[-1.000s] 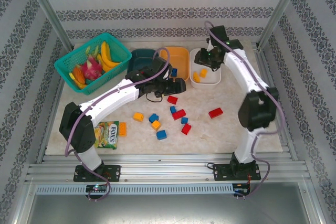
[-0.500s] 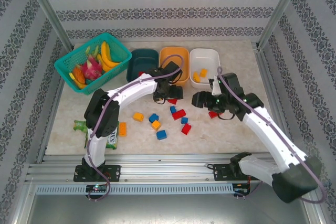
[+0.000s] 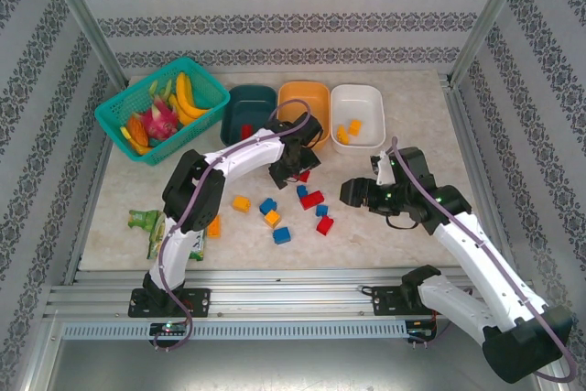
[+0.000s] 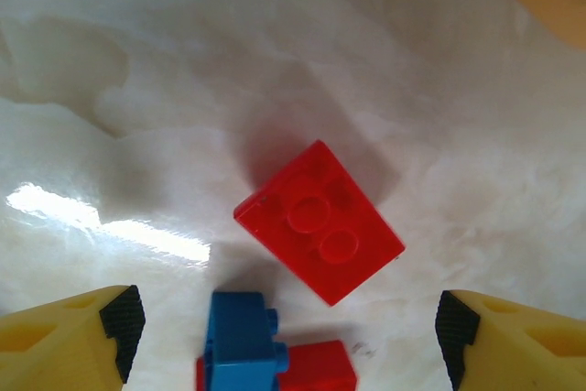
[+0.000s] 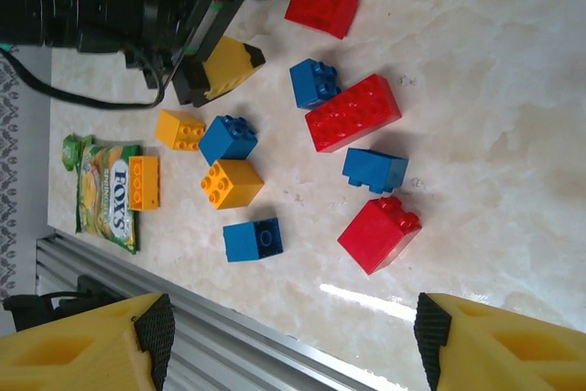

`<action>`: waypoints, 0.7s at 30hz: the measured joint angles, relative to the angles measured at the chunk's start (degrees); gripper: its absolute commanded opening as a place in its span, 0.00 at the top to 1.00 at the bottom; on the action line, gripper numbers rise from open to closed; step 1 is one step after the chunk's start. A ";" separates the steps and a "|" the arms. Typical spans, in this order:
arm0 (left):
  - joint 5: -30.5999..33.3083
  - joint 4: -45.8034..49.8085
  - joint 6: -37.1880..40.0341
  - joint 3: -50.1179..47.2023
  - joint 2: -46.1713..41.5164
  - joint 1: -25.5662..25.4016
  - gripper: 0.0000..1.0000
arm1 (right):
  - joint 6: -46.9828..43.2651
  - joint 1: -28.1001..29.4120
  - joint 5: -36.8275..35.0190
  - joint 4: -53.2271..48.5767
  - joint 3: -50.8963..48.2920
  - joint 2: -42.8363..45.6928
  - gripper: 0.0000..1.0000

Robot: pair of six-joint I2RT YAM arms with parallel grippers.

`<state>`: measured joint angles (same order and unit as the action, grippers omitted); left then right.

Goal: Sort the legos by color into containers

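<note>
Loose red, blue and yellow legos lie mid-table. My left gripper [image 4: 287,322] hangs open just above a red lego [image 4: 319,222], which lies clear of both fingers; a blue lego [image 4: 240,341] leans on another red one beside it. In the top view the left gripper [image 3: 298,169] is in front of the orange container [image 3: 304,98]. My right gripper [image 5: 293,329] is open and empty above the table's right middle [image 3: 349,194], near a red lego [image 5: 379,233] and a blue one [image 5: 253,240]. The teal container [image 3: 249,107] holds a red lego; the white container [image 3: 359,103] holds yellow ones.
A green mesh basket [image 3: 165,107] of toy fruit stands at the back left. A green snack packet [image 5: 108,194] lies near the front left, an orange lego [image 5: 144,182] beside it. The table's metal front rail [image 5: 229,354] runs in front of the right gripper.
My right arm has swung from the white container down to the table's right middle, and its jaws have opened. The left gripper has shifted slightly nearer, over the red lego.
</note>
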<state>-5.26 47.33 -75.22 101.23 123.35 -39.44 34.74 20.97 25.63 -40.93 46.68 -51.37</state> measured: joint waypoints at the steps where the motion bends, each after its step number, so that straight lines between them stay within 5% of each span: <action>1: 0.15 -0.09 -1.77 0.48 0.22 0.00 0.16 | -0.04 -0.22 0.55 0.11 -0.35 0.15 0.27; 9: 0.63 -1.92 -11.34 2.69 2.95 0.00 0.25 | -0.11 -1.40 2.71 0.55 -1.70 1.77 0.26; 21: 1.51 -1.51 -14.08 4.96 7.39 0.07 0.44 | -0.11 -2.86 3.41 0.48 -1.70 2.51 0.26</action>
<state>-3.75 45.82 -89.30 106.19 130.74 -39.38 34.63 18.11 29.04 -40.45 44.97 -48.86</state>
